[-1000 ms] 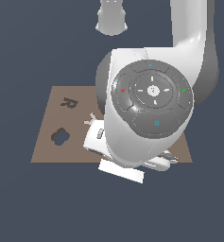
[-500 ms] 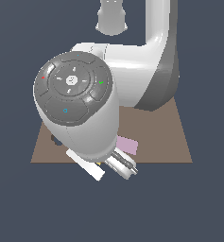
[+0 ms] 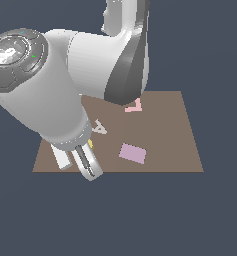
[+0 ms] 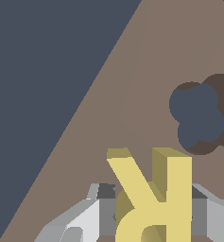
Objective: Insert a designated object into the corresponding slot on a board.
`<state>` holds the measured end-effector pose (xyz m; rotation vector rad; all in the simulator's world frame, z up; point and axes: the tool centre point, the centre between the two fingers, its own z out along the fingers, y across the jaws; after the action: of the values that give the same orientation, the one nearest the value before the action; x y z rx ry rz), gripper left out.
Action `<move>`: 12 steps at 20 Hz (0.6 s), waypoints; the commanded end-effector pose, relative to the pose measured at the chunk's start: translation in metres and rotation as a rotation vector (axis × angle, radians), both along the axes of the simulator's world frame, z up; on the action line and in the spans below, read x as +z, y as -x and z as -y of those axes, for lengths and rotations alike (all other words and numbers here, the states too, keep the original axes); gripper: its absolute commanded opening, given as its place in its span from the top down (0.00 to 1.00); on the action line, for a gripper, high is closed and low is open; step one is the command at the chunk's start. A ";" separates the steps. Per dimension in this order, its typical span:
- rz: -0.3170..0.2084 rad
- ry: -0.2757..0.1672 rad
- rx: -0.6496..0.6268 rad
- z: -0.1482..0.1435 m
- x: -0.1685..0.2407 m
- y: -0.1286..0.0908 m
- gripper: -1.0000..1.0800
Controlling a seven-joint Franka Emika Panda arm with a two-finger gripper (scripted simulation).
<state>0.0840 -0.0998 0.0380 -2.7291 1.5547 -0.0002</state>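
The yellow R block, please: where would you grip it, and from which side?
Judging by the wrist view, grip the yellow R block across its flat stem side and its rounded bowl side, coming from straight above. These opposite sides suit parallel fingers. The gripper already brackets it there, one finger on each side.

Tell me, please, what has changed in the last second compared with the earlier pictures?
The arm swung toward the exterior view's left, and the gripper now sits at the board's near-left edge, with the yellow R between its fingers. The grey A, pink L and pink rectangle are uncovered.
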 end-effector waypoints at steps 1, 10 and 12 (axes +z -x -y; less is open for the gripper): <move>0.000 0.000 -0.112 0.016 0.001 0.015 1.00; 0.000 0.000 -0.500 0.053 0.001 0.082 1.00; 0.000 0.000 -0.566 0.056 0.002 0.095 1.00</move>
<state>-0.0009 -0.1536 0.0393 -2.2464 2.1957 0.0006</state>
